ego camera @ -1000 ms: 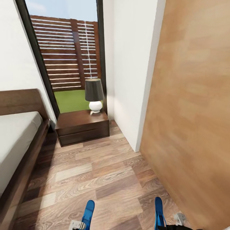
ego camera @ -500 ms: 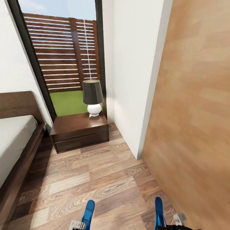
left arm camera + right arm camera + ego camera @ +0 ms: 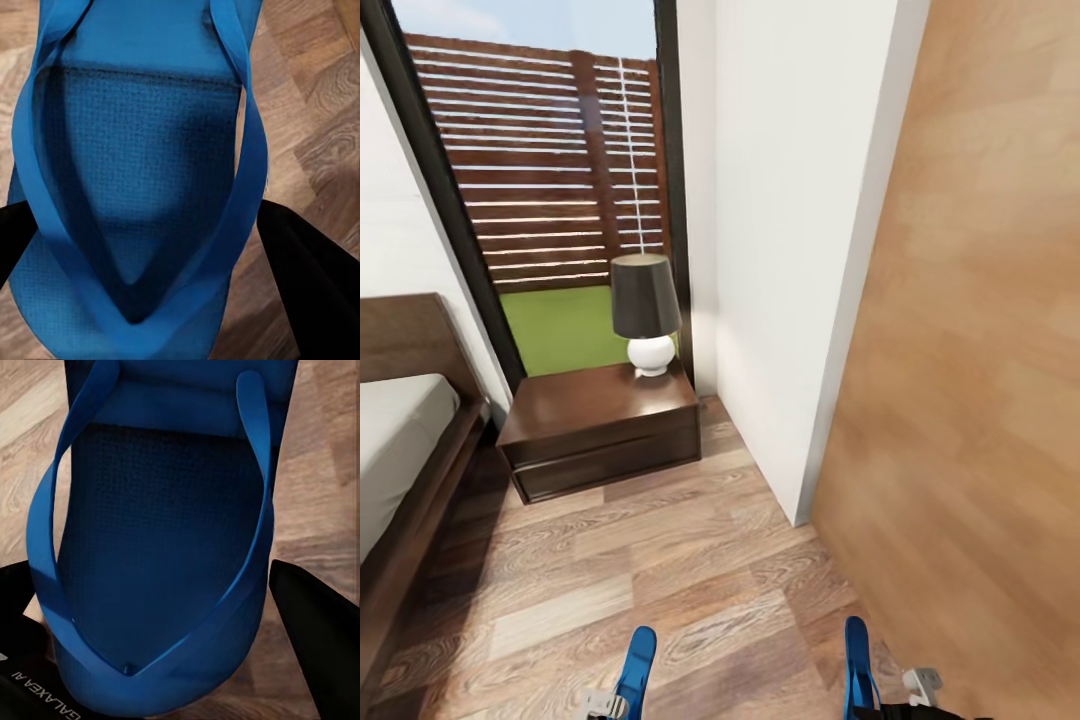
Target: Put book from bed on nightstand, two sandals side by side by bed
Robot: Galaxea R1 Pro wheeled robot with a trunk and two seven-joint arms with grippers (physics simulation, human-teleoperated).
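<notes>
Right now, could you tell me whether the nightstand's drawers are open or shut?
Shut: both drawer fronts of the nightstand sit flush with its dark front, nothing pulled out. A lamp stands upright on top.

You can read one marking: small white lettering "GALAXEA AI", upside down, on the black body of the right gripper [image 3: 180,660] at the frame's lower corner.
</notes>
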